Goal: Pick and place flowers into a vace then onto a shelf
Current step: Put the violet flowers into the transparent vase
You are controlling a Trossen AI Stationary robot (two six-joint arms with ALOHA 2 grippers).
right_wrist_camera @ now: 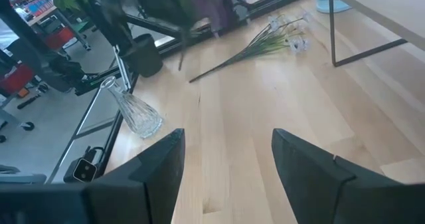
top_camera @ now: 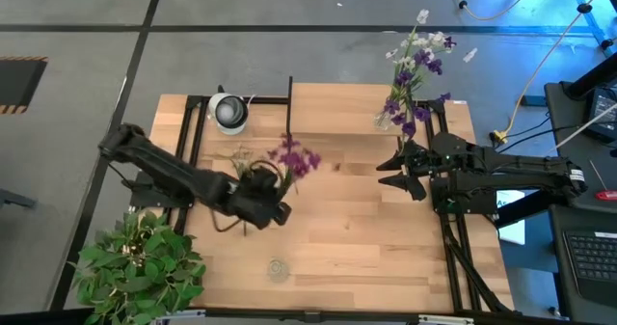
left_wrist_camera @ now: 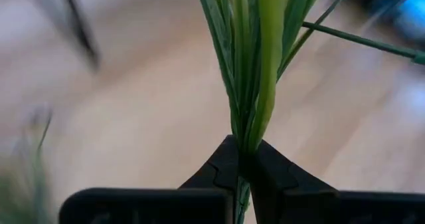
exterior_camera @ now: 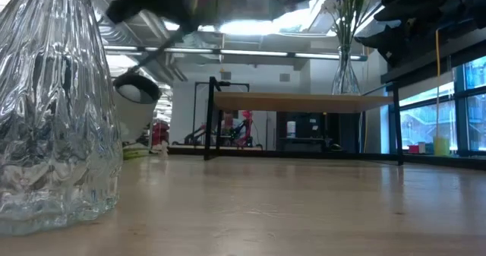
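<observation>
My left gripper (top_camera: 262, 180) hovers over the middle left of the table, shut on a flower with purple blossoms (top_camera: 294, 159); its green stem and leaves (left_wrist_camera: 255, 58) rise past the fingertips. A second flower with white blossoms (right_wrist_camera: 265, 43) lies flat on the table beyond it. A clear glass vase (top_camera: 278, 267) stands upright near the front edge, large in the low view (exterior_camera: 53, 112). The shelf (exterior_camera: 304, 102) stands at the far right. My right gripper (right_wrist_camera: 226, 157) waits open above the table's right side (top_camera: 390, 166), holding nothing. My left gripper pinches the purple flower's bunched green stem and leaves (left_wrist_camera: 247, 141) between its two fingertips. The fingers slant down from the table's left side and the stem runs on past them, blossoms toward the far right. The flower is lifted off the table.
A glass vase full of purple and white flowers (top_camera: 413, 69) stands on the shelf's right part. A white round device (top_camera: 228, 111) sits at the far left of the table, a bushy potted plant (top_camera: 135, 262) at the near left corner. Bare wood lies between the arms.
</observation>
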